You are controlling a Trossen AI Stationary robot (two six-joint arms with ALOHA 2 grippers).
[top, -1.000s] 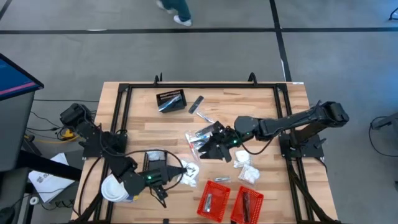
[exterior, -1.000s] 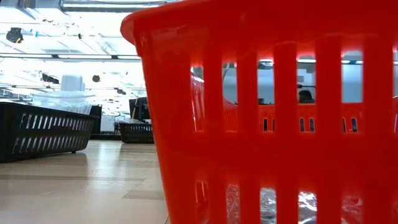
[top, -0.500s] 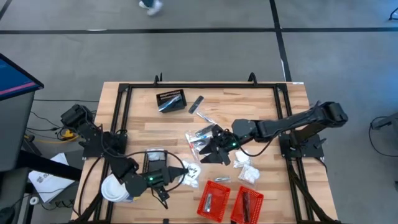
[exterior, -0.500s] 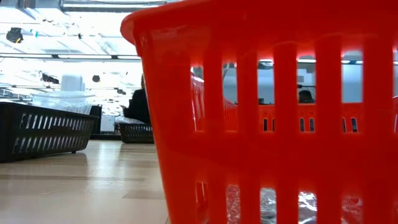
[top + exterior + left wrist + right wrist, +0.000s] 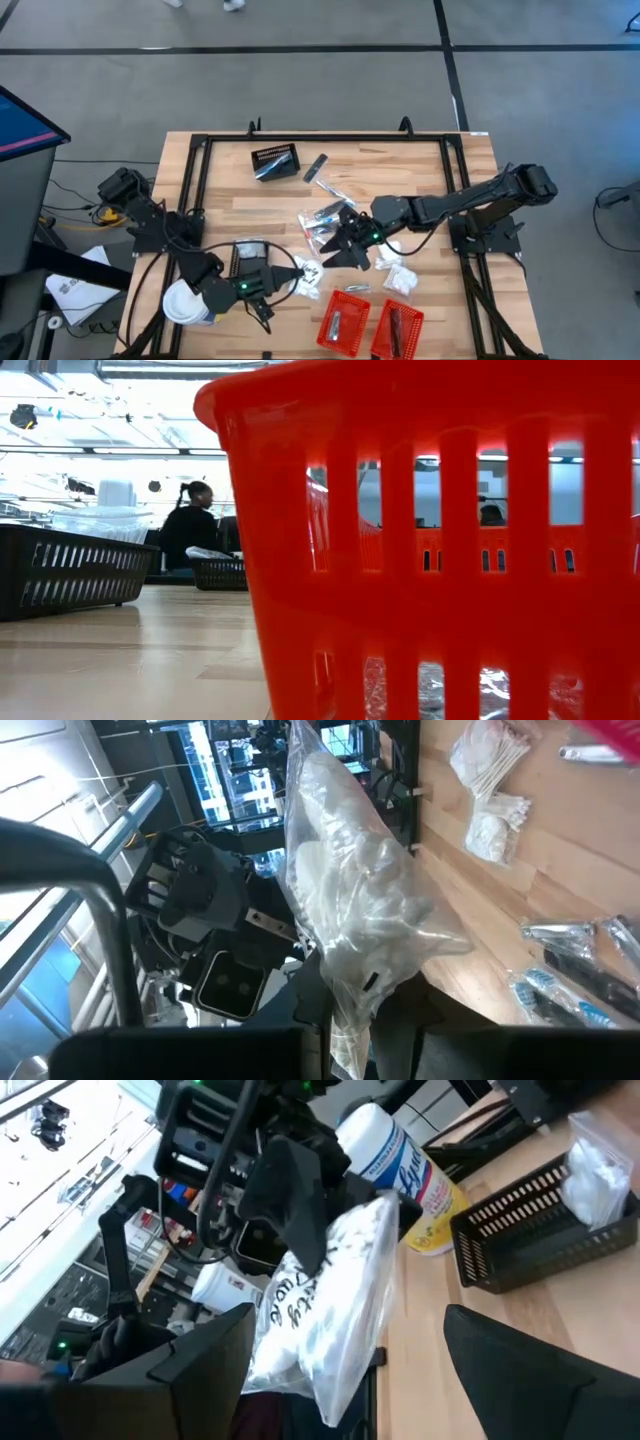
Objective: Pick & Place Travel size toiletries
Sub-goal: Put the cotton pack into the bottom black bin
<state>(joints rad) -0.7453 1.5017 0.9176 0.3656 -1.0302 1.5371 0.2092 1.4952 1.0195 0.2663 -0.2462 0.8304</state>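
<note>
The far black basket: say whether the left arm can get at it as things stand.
Probably not at once. The left gripper sits at the table's near edge, shut on a clear-wrapped packet, while the black basket stands far across the table. No obstacle blocks the path, but the grip is occupied.

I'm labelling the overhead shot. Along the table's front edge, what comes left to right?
White cup → left pincer, shut on a clear packet → two red baskets.
</note>
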